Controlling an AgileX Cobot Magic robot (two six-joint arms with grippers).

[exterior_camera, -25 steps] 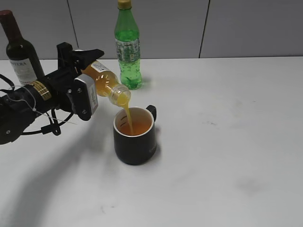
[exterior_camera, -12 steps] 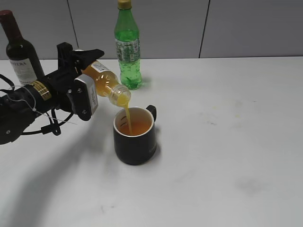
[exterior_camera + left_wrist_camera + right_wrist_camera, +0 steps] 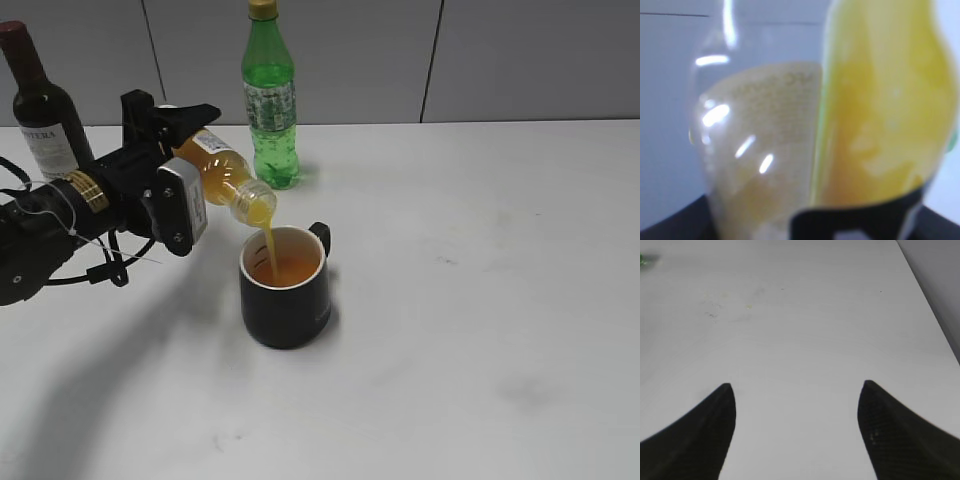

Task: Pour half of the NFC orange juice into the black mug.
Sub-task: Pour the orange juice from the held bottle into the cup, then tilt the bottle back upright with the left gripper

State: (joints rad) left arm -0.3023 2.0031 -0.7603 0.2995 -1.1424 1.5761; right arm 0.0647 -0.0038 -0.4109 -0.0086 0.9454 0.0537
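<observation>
A: We count one white bench [image 3: 480, 300], and on it three bottles and one mug. What do we have, biggest first?

B: One dark glass wine bottle [image 3: 40, 105] at the far left, one tall green plastic soda bottle [image 3: 270, 100] at the back, then our small clear plastic NFC orange juice bottle [image 3: 222, 172], tipped neck-down just above the squat black mug with white interior [image 3: 285, 285].

A: We see one thin orange stream falling from its mouth into the mug, which already holds juice.

B: Our left end effector [image 3: 172, 165] is pinching the juice bottle's body; its wrist camera shows only the blurred bottle up close.

A: Our right end effector [image 3: 796, 400] hangs over bare bench, its two dark fingers [image 3: 705, 432] spread wide.
</observation>
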